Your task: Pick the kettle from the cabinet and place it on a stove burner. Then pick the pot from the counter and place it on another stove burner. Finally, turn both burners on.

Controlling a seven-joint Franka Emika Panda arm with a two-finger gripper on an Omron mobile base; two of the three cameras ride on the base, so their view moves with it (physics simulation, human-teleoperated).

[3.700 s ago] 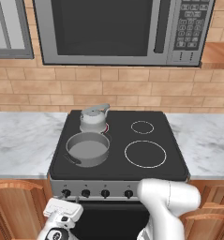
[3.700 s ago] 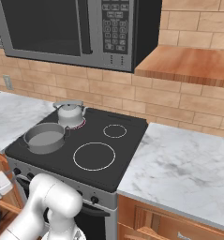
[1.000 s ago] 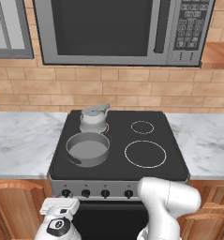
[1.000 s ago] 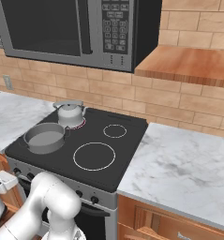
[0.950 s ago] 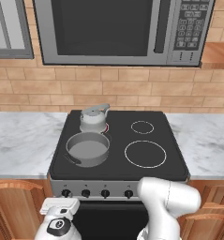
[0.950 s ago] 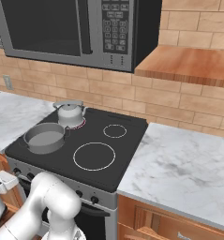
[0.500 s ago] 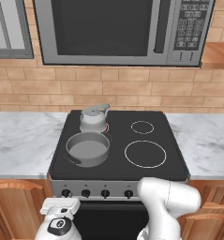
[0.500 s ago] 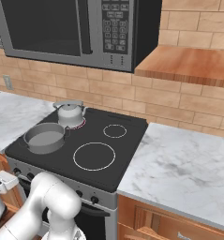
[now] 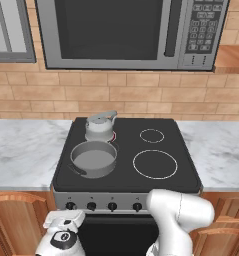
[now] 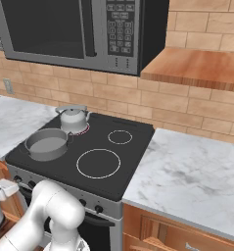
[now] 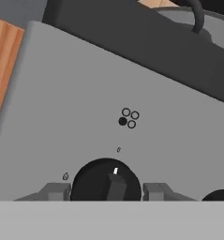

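Grey fingers (image 11: pixel 57 191) pinch the black stove knob (image 11: pixel 106 180) from both sides.

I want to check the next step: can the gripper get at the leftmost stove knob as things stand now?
Probably yes. In the hand view the gripper sits right at the black knob, one finger on each side of it, and nothing lies between them. Whether the fingers already touch it is not clear.
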